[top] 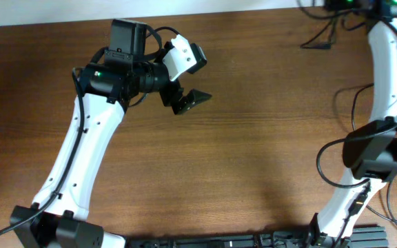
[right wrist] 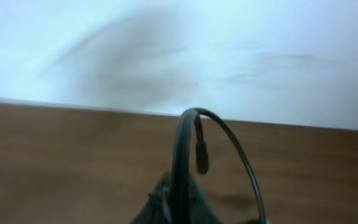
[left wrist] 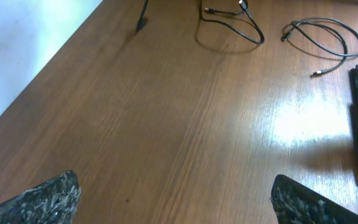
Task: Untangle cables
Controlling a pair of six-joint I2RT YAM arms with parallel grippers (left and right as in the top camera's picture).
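Left wrist view shows the brown wooden table [left wrist: 166,124] with the thin black flexible cables lying at its far end, well apart from my left gripper [left wrist: 176,208]. One cable [left wrist: 253,37] lies in an open bend with small plugs at its ends. To its right, a second cable [left wrist: 322,42] rests in a loose round loop with a small plug at each end. The hanging end of the cord my right gripper holds shows further left. The two cables do not touch one another, so I judge most of the separating done. The left jaws stand wide apart and hold nothing, hanging over bare wood.

Right wrist view shows my right gripper [right wrist: 174,208] with its jaws together, clamped on that thin black cord [right wrist: 182,143]. The cord arches up out of the jaws, and its small plug [right wrist: 201,157] dangles in front of the brown table. I cannot tell whether its other end is free or caught, because it runs out of frame.

Overhead, the dark wires near the right arm are too small for me to sort into cables and robot wiring. What seems left is to lay this last cord down apart from the others.
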